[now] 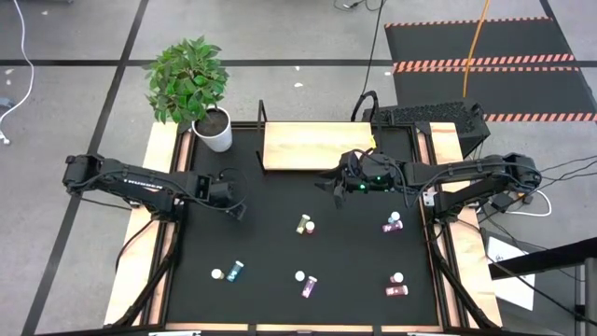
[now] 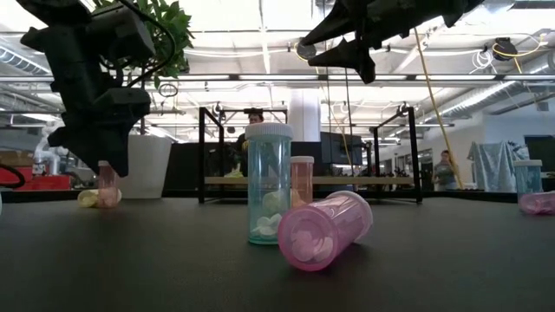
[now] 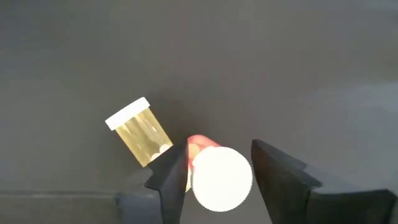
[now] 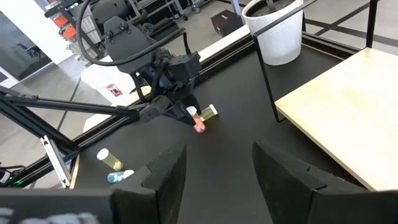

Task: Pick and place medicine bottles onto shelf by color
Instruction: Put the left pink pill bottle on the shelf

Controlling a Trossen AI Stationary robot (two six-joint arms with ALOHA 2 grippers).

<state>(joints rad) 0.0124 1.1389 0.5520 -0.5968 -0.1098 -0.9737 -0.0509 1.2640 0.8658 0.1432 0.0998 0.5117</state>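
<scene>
A pink medicine bottle (image 3: 200, 144) stands upright on the black table near its left side, white cap (image 3: 221, 178) up. A yellow bottle (image 3: 140, 132) lies on its side right beside it. My left gripper (image 3: 219, 149) points down over the pink bottle, open, one finger on each side of the cap. In the high view the left gripper (image 1: 233, 203) hides both bottles. My right gripper (image 1: 328, 180) hangs open and holds nothing, above the table just in front of the tan shelf (image 1: 312, 145). My left gripper comes from above with its fingers on either side of the pink bottle's white cap (image 3: 205, 180). One finger (image 3: 173, 177) lies close against the cap, and a thin gap shows at the other. Whether it touches, I cannot tell.
Other bottles lie about the table: a yellow one (image 1: 304, 224) in the middle, a purple one (image 1: 392, 222) to the right, and teal (image 1: 233, 271), purple (image 1: 306, 283) and pink (image 1: 396, 287) ones near the front. A potted plant (image 1: 215, 131) stands at the far left.
</scene>
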